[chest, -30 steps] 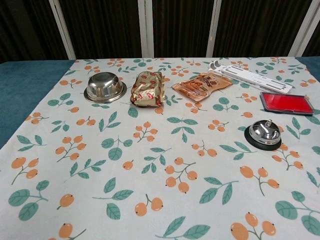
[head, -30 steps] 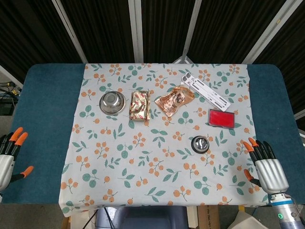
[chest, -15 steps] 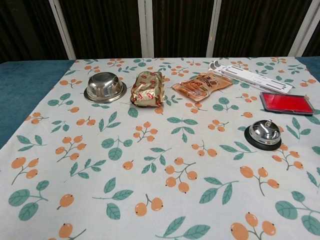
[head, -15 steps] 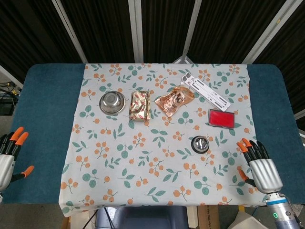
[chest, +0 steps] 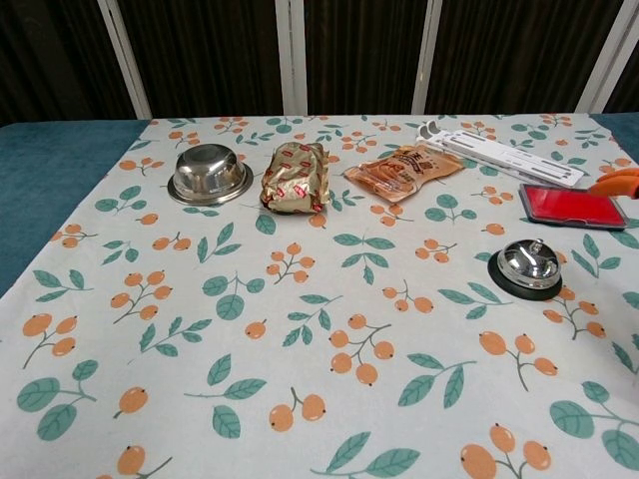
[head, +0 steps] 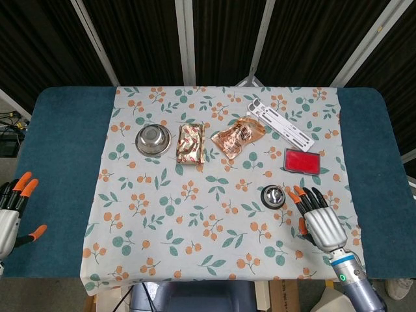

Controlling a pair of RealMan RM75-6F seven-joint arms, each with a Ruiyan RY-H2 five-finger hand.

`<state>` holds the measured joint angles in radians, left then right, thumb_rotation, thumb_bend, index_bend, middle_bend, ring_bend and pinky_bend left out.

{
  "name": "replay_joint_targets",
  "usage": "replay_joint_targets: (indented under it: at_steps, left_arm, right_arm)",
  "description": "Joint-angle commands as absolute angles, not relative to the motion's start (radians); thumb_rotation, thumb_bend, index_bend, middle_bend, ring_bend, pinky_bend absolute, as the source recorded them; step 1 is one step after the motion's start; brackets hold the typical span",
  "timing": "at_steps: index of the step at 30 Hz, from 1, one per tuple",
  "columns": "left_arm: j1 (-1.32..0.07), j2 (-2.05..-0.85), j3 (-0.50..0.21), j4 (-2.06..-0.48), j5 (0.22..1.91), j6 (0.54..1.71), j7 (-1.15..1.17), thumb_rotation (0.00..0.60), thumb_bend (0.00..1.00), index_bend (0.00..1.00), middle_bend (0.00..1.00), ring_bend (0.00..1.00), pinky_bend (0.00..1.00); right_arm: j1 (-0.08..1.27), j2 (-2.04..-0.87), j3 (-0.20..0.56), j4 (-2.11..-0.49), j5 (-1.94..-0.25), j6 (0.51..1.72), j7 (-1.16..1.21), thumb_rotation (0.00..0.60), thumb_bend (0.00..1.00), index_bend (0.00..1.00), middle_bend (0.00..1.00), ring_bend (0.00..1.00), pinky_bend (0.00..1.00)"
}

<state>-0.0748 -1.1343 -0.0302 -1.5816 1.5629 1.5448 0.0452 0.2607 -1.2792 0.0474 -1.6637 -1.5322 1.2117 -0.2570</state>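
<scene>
While the right robot hand (head: 320, 221) hovers empty with fingers spread, the call bell (head: 272, 194) just beside its fingertips probably wants a gentle, centred press from directly above.

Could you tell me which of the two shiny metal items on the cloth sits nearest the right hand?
The call bell, the domed one on a black base, sits just beside the right hand. The steel bowl is upside down and lies far off toward the left.

left hand (head: 9, 211): empty, fingers spread | right hand (head: 320, 218): empty, fingers spread
</scene>
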Motion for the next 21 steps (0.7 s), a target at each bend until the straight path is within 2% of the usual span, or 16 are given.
replay_joint_targets:
  at_steps: [1, 13, 21]
  left_arm:
    - [-0.076, -1.133, -0.031, -1.582, 1.560, 1.542, 0.043, 0.600, 0.08, 0.00, 0.00, 0.00, 0.00]
    - [-0.079, -1.130, -0.030, -1.588, 1.558, 1.533, 0.040, 0.600, 0.08, 0.00, 0.00, 0.00, 0.00]
    - [-0.082, -1.131, -0.031, -1.590, 1.554, 1.528, 0.045, 0.600, 0.08, 0.00, 0.00, 0.00, 0.00]
  right_arm:
    - [0.301, -1.350, 0.080, -1.643, -1.456, 1.155, -0.330, 0.600, 0.80, 0.00, 0.00, 0.00, 0.00]
    - [0.357, -1.495, 0.130, -1.553, -1.270, 1.089, -0.416, 0.600, 0.82, 0.00, 0.00, 0.00, 0.00]
    - [0.367, -1.540, 0.069, -1.542, -1.248, 1.057, -0.470, 0.600, 0.82, 0.00, 0.00, 0.00, 0.00]
